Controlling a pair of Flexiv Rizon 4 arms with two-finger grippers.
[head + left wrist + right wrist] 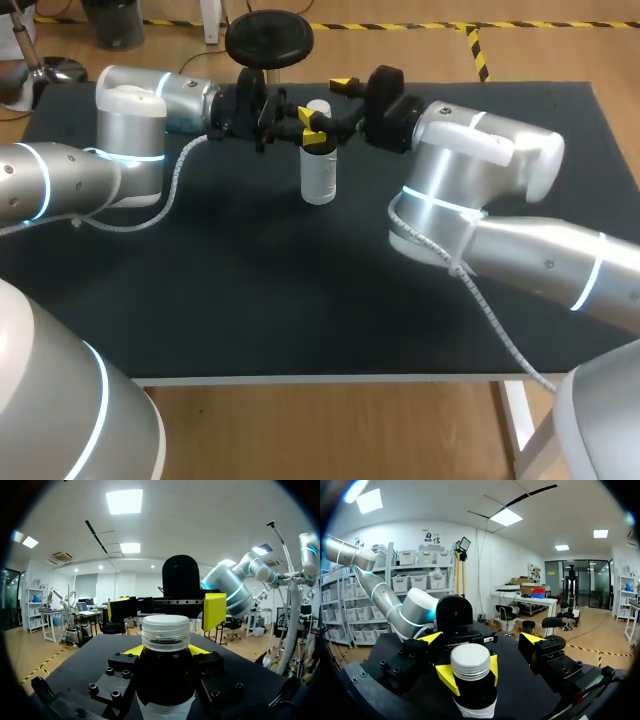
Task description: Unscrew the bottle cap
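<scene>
Left gripper (309,128) clamps the upright bottle (318,178) just under its cap (318,107), at the far middle of the table (250,290). My right gripper (481,639) stands spread either side of the cap, not touching. Next, I judge, it must close on the cap and twist.

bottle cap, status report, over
Left end effector shut on bottle below cap. Right end effector open, fingers wide of cap, not touching. Cap on, bottle upright. Nothing in the way.

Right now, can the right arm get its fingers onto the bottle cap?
Likely yes: the right arm's fingers stand open either side of the cap, while the left arm's fingers clamp the bottle below it, leaving the cap bare.
</scene>
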